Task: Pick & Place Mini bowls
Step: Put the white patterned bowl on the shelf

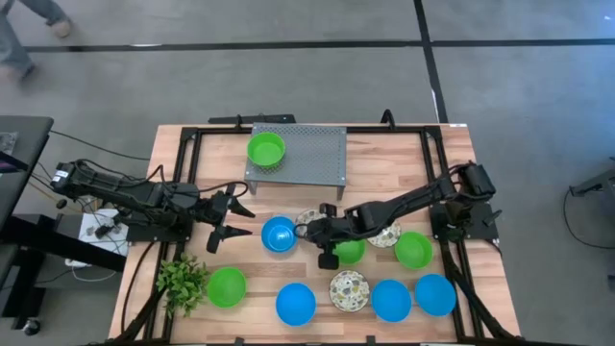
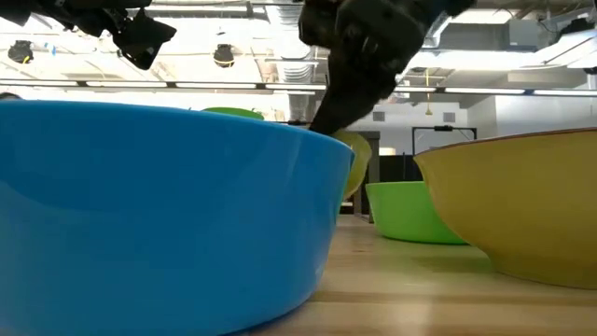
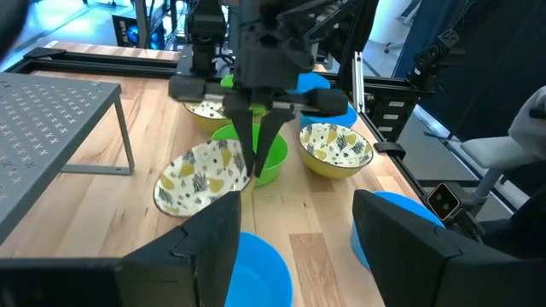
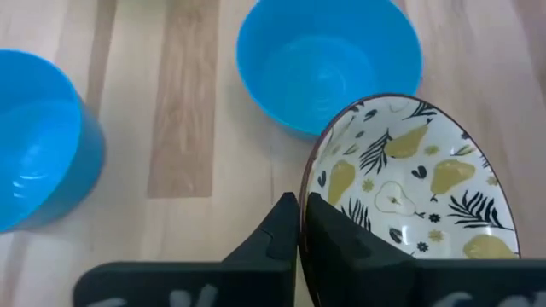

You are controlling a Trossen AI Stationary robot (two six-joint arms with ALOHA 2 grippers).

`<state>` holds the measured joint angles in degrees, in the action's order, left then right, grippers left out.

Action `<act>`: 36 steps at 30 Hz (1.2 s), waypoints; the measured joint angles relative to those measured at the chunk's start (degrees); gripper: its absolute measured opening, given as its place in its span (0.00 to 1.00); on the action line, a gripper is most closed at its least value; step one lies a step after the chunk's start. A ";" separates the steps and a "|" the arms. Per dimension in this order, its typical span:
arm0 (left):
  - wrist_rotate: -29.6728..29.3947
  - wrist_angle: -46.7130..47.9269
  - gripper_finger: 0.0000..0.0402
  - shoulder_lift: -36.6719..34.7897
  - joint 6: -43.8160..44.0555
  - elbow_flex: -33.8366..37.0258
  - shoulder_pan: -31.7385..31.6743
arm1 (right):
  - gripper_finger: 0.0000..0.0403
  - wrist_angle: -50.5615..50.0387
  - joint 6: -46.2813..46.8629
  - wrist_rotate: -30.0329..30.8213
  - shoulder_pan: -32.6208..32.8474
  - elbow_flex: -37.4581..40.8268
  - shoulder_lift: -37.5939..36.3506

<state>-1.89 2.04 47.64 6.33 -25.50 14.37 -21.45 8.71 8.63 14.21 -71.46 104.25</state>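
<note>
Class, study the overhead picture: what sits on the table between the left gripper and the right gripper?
In the high view, a blue bowl lies between the left gripper and the right gripper.

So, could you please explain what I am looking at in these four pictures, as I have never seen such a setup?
It is a robot with two dark arms at a wooden table, each ending in a two-finger gripper. One picture looks straight down, one looks level from the tabletop, and two come from cameras on the wrists. Small bowls stand about: green bowls, blue bowls and patterned bowls, one green bowl on a grey metal rack, plus a small plant. The right gripper is shut on the rim of a pear-patterned bowl; the left gripper hovers open.
</note>
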 joint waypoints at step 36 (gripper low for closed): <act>0.01 0.01 0.56 0.00 0.00 -0.04 0.00 | 0.00 -15.83 -26.13 22.67 -7.93 -22.18 0.07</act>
<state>-1.88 2.05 47.64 6.33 -25.54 14.37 -37.28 -17.41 31.30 6.29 -93.65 104.31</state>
